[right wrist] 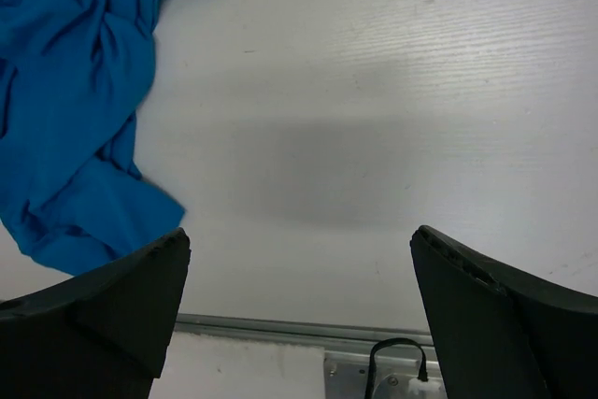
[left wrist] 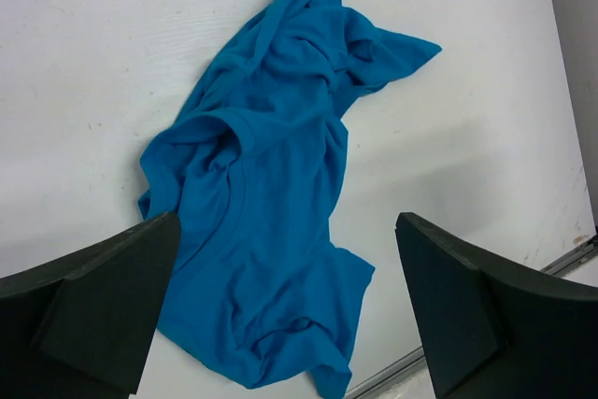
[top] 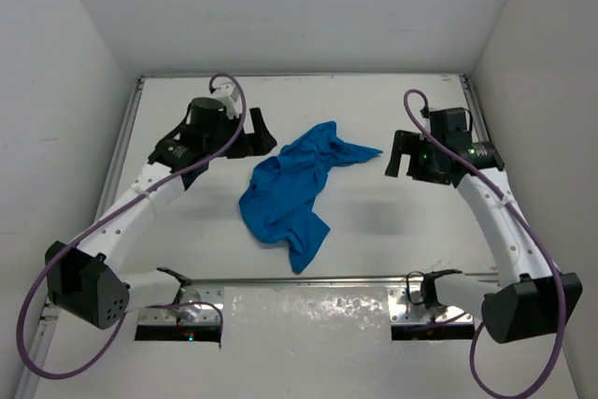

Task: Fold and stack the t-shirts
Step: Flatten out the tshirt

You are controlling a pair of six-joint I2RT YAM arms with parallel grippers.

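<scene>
One bright blue t-shirt [top: 291, 189] lies crumpled in a loose heap at the middle of the white table, one end trailing toward the near edge. My left gripper [top: 257, 133] hovers at its upper left, open and holding nothing. In the left wrist view the t-shirt [left wrist: 271, 193] spreads below the left gripper [left wrist: 288, 231], whose dark fingers stand wide apart. My right gripper [top: 397, 154] hangs to the right of the cloth, also open and apart from it. In the right wrist view the t-shirt [right wrist: 75, 91] fills the left side, and bare table shows under the right gripper [right wrist: 299, 234].
White walls enclose the table on the left, back and right. A metal rail [top: 308, 279] runs along the near edge, with two mounting brackets [top: 420, 301] and a small black cable loop [right wrist: 397, 362] just beyond it.
</scene>
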